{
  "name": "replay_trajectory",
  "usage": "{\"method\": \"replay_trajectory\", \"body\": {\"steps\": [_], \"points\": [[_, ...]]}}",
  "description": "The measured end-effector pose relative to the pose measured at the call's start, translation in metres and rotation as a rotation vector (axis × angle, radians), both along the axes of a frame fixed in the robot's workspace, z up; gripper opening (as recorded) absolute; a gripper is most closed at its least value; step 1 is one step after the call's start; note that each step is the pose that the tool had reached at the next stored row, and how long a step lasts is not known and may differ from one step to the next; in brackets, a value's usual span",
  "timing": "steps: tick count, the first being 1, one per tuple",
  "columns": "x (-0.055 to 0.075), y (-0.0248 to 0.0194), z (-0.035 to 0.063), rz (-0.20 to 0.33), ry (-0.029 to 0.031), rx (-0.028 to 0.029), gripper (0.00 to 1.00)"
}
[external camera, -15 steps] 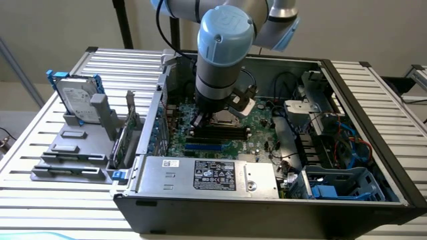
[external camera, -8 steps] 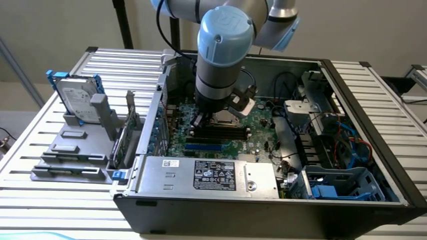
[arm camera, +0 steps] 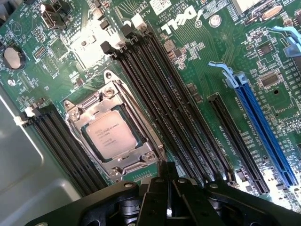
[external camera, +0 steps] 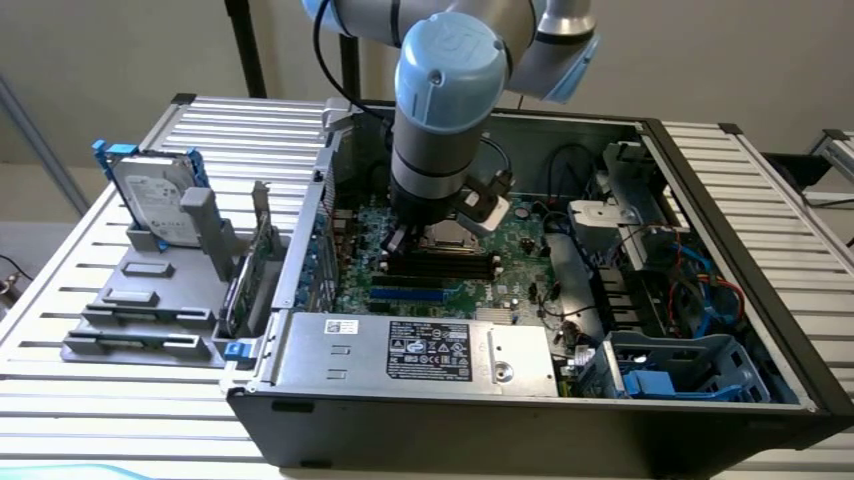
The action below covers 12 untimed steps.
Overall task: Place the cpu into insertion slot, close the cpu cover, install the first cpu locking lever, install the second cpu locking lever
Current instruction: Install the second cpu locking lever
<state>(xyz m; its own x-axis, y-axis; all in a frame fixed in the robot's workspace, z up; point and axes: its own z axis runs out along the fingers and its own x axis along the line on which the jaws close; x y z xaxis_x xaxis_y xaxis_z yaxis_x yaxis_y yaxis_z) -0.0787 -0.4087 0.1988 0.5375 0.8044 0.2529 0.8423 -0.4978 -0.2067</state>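
Wrist view: the cpu (arm camera: 112, 136) lies flat in the insertion slot (arm camera: 75, 123), its pale metal top with printed text facing up. The cpu cover (arm camera: 143, 157), a silver frame, appears already folded down around it, with the chip showing through the cut-out. The socket sits turned on the motherboard (arm camera: 211, 61): its sides run parallel to the long black memory slots (arm camera: 160, 94), roughly from eleven to five o'clock in this frame, and the printed lines on the chip run across that axis. A thin locking lever (arm camera: 136, 110) lies along the socket edge nearest the memory slots; whether it is hooked cannot be judged.

The pincer (arm camera: 168, 200) hangs just beyond the socket's five o'clock corner, its dark fingers (arm camera: 157, 197) drawn together with nothing between them.

Judgement: the work stands at the lever stage. Good practice is to press on the lever's end, sweep it along its own arc, and avoid loading the chip.

Exterior view: the arm (external camera: 447, 110) reaches down into the open computer case (external camera: 747, 250) on the slatted bench (external camera: 80, 260).
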Motion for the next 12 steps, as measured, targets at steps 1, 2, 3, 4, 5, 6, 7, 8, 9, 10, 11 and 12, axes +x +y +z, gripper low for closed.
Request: {"method": "replay_trajectory", "body": {"steps": [1,2,3,4,5,6,7,8,9,10,11,12], "points": [[0.0000,0.0001,-0.0004,0.000,-0.0001,0.0001,0.11],[0.0000,0.0001,-0.0008,0.000,-0.0001,0.0000,0.11],[-0.0001,0.0003,-0.0012,0.000,-0.0001,0.0000,0.11],[-0.0001,0.0004,-0.0017,0.000,-0.0002,0.0000,0.11],[-0.0002,0.0006,-0.0022,0.000,-0.0002,0.0000,0.11],[-0.0003,0.0008,-0.0027,0.000,-0.0003,-0.0001,0.11],[-0.0003,0.0010,-0.0030,0.000,-0.0003,-0.0002,0.11],[-0.0004,0.0012,-0.0033,0.000,-0.0003,-0.0002,0.11],[-0.0005,0.0014,-0.0036,0.000,-0.0003,-0.0003,0.11],[-0.0006,0.0015,-0.0039,0.000,-0.0005,-0.0006,0.11],[-0.0007,0.0017,-0.0042,0.000,-0.0007,-0.0011,0.11],[-0.0008,0.0019,-0.0045,0.000,-0.0008,-0.0014,0.11]]}}
